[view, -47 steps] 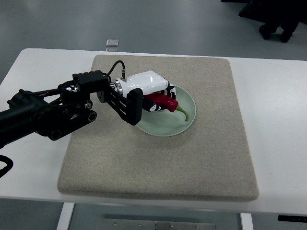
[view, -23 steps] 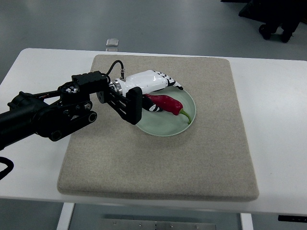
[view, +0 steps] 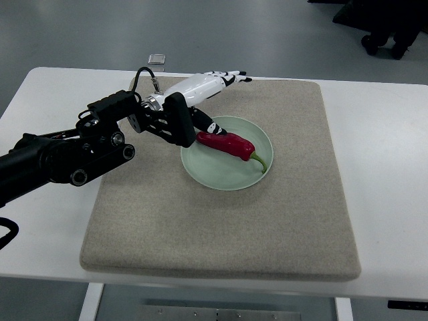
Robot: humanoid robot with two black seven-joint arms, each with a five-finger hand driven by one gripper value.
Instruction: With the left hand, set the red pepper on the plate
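The red pepper point(view: 226, 143) lies on the pale green plate point(view: 227, 177), across its upper half, its red body pointing toward ten o'clock and its green stem curving down toward four o'clock near the plate's right rim. Nothing grips it. The plate sits on a beige felt mat point(view: 267, 227) that covers most of the white surface point(view: 388, 167), a little above and left of the mat's middle. The left hand point(view: 204, 85) enters from the nine o'clock edge on a black jointed arm point(view: 73, 150) and hovers over the mat's top edge at about eleven o'clock from the plate; its white fingers point(view: 234, 76) are stretched out and relaxed toward two o'clock, holding nothing, and the thumb hangs down toward the plate's upper left rim, just beside the blunt end of the pepper, though whether it touches cannot be told. A black wrist bracket overlaps the plate's rim at ten o'clock. A small clear object point(view: 156, 59) lies on the floor beyond the surface's far edge, at about ten o'clock from the hand. Dark equipment point(view: 384, 23) stands on the grey floor at the two o'clock corner.
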